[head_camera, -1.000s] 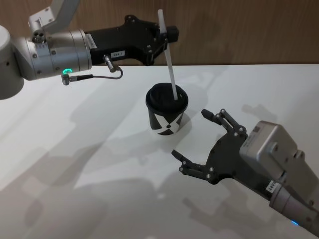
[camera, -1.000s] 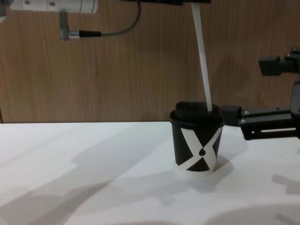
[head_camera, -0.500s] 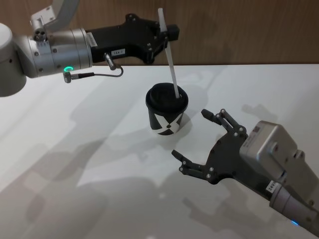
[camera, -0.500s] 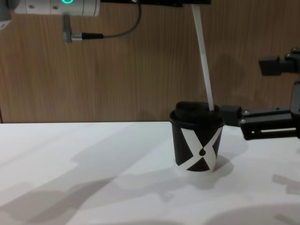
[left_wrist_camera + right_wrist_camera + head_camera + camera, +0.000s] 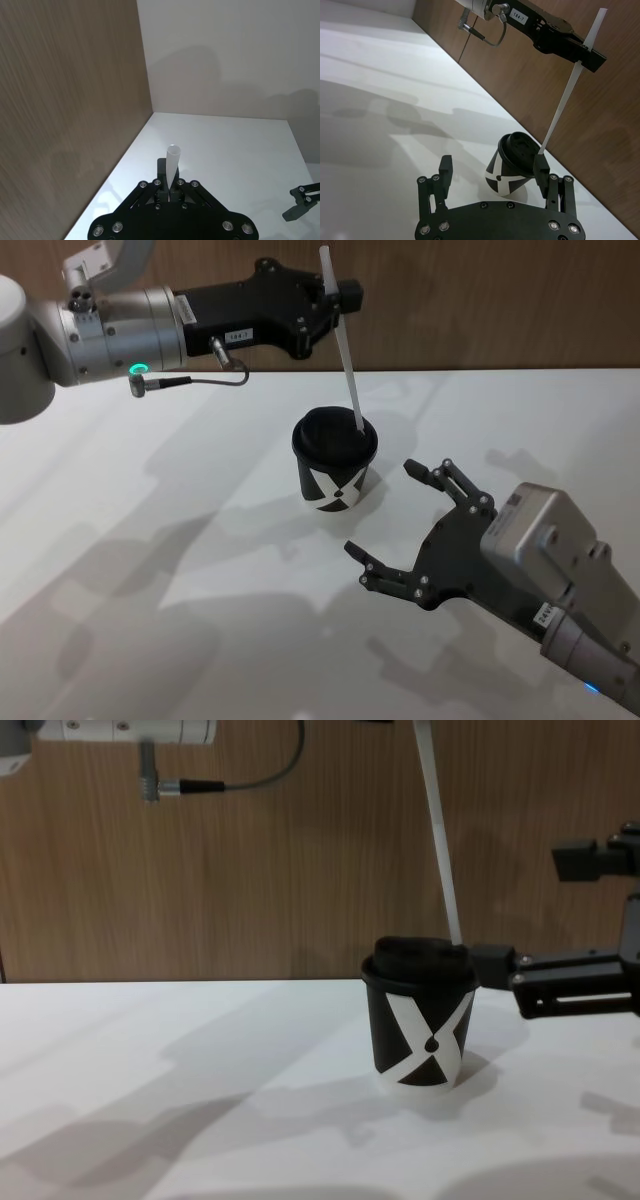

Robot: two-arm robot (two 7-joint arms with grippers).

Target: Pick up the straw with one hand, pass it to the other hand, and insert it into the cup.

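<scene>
Step in hand looks like insertion: keep the straw (image 5: pixel 343 350) near plumb and feed straight down — its lower tip is at the lid of the cup (image 5: pixel 334 461), centre frame (seated or just touching, can't tell). Left gripper (image 5: pixel 328 302), top centre, reaches in level, fingers pinching the straw near its top. Right gripper (image 5: pixel 398 525), lower right — fingers spread, idle.

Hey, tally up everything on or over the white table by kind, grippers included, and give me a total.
Black paper cups with a white X mark: 1
Long white straws: 1
Black two-finger grippers: 2, left gripper shut on the straw, right gripper open beside the cup
Total: 4
</scene>
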